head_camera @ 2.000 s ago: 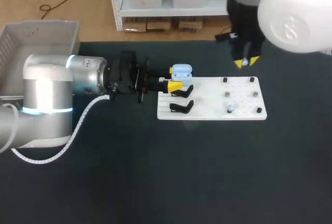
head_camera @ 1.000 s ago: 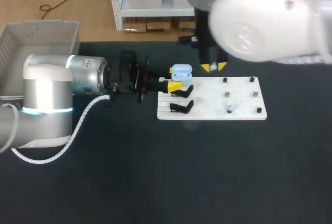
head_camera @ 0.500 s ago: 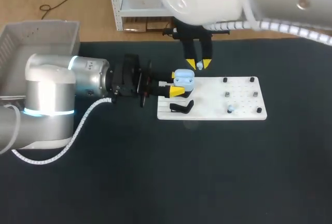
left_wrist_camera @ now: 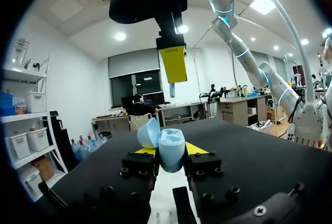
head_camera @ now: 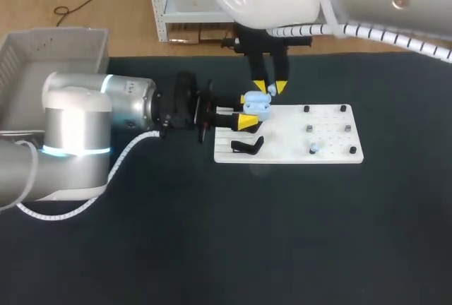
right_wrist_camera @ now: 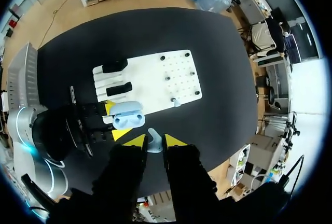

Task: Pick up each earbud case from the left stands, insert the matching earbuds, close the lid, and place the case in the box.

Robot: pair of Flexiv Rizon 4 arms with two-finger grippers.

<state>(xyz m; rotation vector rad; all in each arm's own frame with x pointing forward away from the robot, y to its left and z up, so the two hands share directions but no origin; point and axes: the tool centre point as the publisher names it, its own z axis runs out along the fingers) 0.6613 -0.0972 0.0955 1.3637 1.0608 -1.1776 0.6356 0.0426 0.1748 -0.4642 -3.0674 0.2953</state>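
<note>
Where the matte black cloth of the table (head_camera: 282, 234) meets a flat white board (head_camera: 282, 142), a curved black stand (head_camera: 247, 146) sits at the board's left end. Just past it, the left gripper (head_camera: 248, 112) is clamped on a smooth, rounded pale-blue earbud case (head_camera: 256, 103) with its domed lid (left_wrist_camera: 149, 133) tipped open. Close above the case, the right gripper (head_camera: 270, 87) pinches a small glossy pale earbud (right_wrist_camera: 154, 142). Far off to the left stands the grey slatted plastic box (head_camera: 42, 44)

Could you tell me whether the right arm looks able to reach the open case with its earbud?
Probably yes: the right gripper, holding an earbud, hangs close above the open case, with nothing between them.
</note>
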